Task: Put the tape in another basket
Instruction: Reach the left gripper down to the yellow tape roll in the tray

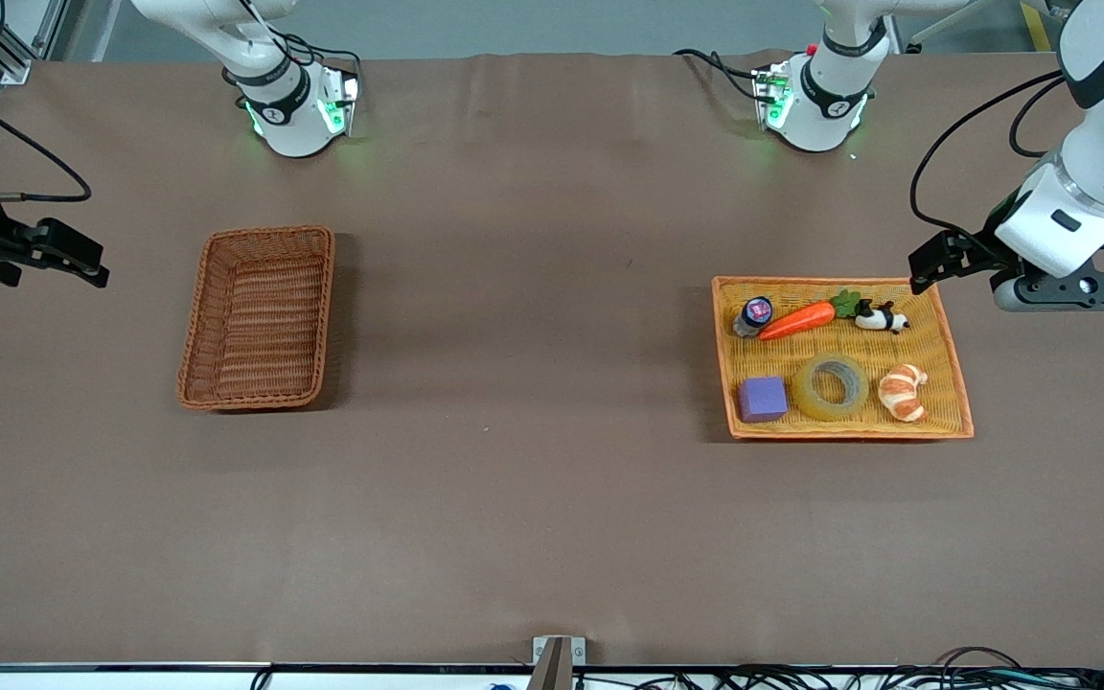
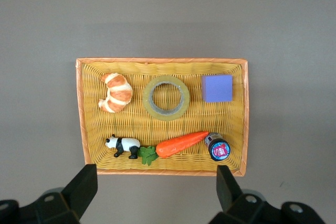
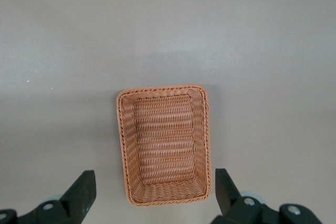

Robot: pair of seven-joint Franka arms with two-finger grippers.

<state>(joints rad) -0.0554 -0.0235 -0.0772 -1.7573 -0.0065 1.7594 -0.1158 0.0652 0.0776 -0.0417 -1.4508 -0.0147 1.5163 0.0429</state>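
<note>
The tape (image 1: 803, 391), a yellowish translucent ring, lies flat in the orange-yellow woven tray (image 1: 844, 434), between a purple block and a croissant. It also shows in the left wrist view (image 2: 148, 99). My left gripper (image 1: 935, 264) (image 2: 156, 192) is open and empty, high over the table just off the tray's rim (image 2: 81, 119) beside the carrot. The reddish-brown wicker basket (image 1: 190, 335) (image 3: 165, 145) stands empty toward the right arm's end. My right gripper (image 1: 63, 254) (image 3: 155, 192) is open and empty, high over the table beside that basket.
The tray also holds a purple block (image 1: 763, 399), a croissant (image 1: 902, 391), a carrot (image 1: 796, 321), a toy panda (image 1: 883, 318) and a small jar with a blue-pink lid (image 1: 755, 314). Brown tabletop spans between the tray and the basket.
</note>
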